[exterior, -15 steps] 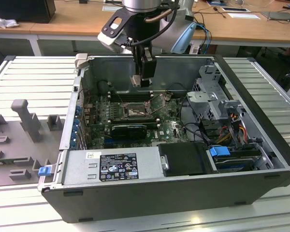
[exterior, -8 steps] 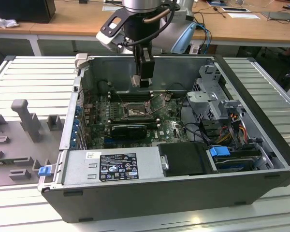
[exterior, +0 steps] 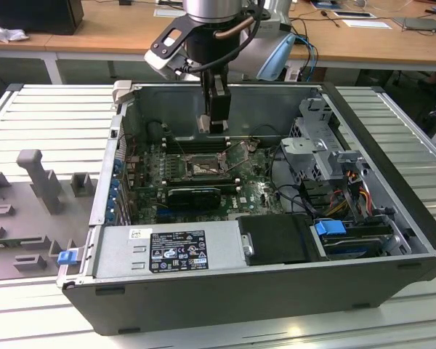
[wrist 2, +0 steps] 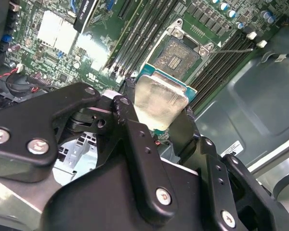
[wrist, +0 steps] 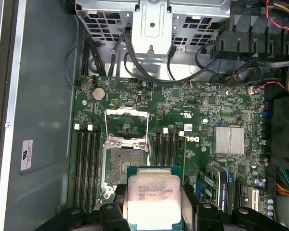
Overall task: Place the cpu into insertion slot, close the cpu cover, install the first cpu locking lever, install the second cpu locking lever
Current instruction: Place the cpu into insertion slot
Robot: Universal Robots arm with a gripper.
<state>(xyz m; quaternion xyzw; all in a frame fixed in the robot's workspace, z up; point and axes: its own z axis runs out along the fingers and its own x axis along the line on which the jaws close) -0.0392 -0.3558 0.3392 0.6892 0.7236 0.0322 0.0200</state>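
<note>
One cpu (wrist 2: 161, 98) is clamped flat in your hand (exterior: 218, 125), which hangs inside the computer case (exterior: 276, 291) above the motherboard (wrist: 202, 110). The insertion slot (wrist: 123, 166) lies bare near the chip, its cpu cover (wrist: 126, 126) swung open.

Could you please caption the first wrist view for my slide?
Gripper holds the cpu near the uncovered, empty insertion slot.

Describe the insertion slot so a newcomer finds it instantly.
Inside the open computer case, find the green motherboard. The insertion slot sits between banks of long black memory slots; it alone is square, with a dull metallic contact bed.
</note>
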